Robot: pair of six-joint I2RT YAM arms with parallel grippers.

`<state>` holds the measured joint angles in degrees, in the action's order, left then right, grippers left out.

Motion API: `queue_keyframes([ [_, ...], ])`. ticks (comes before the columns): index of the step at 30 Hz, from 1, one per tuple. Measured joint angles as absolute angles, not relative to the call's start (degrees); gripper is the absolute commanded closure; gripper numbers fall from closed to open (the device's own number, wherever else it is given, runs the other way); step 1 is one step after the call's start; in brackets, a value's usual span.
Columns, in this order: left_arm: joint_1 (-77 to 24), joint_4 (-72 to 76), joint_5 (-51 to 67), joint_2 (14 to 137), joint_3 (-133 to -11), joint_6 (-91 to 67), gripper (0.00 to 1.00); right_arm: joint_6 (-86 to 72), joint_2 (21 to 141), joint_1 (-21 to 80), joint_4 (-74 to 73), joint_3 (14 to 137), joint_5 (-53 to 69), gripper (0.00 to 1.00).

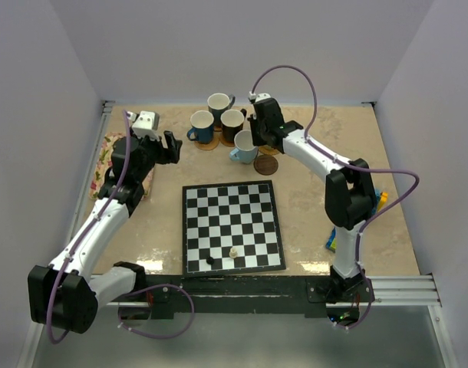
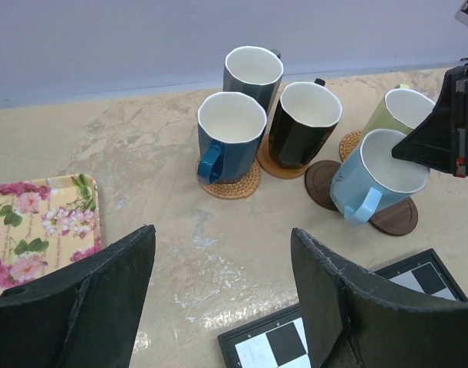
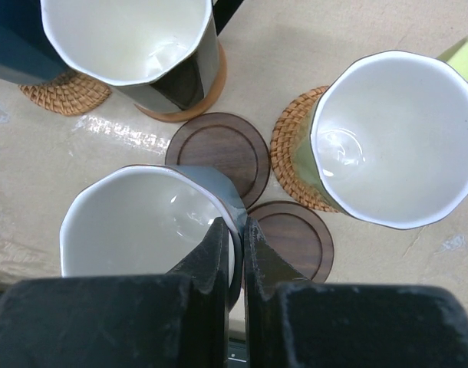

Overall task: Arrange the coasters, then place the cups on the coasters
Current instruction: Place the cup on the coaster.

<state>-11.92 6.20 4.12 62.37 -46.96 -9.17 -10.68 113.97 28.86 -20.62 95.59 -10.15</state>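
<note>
My right pincer (image 3: 236, 238) has matt black, faintly grainy plastic fingers (image 3: 211, 284). The light blue cup (image 3: 134, 230) looks like glazed ceramic, glossy, with glints on its white inside. The dark coasters (image 3: 219, 149) show smooth wood grain, the woven coaster (image 3: 291, 149) is rough wicker. The marbled beige counter (image 2: 173, 245) has a sheen.

Top view looks down from behind; both closer wrist views share the light blue cup (image 3: 134, 222).

I'm standing in a robotics lab cell: plain pale walls (image 1: 234, 46) are boxing in a beige tabletop (image 1: 303, 230), the left arm (image 1: 96, 226) and right arm (image 1: 345, 195) are sitting bolted to a black rail (image 1: 242, 290), cups (image 1: 202, 125) and a chessboard (image 1: 232, 226) sitting between them.
</note>
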Motion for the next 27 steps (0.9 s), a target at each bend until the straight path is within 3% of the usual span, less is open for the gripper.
queue_keyframes([
  [27, -11.27, 6.15, 3.77, 62.37, -46.92, -8.71, 0.24, -9.39, 118.76, 27.09, -19.27, 99.37, -9.26, 1.0],
])
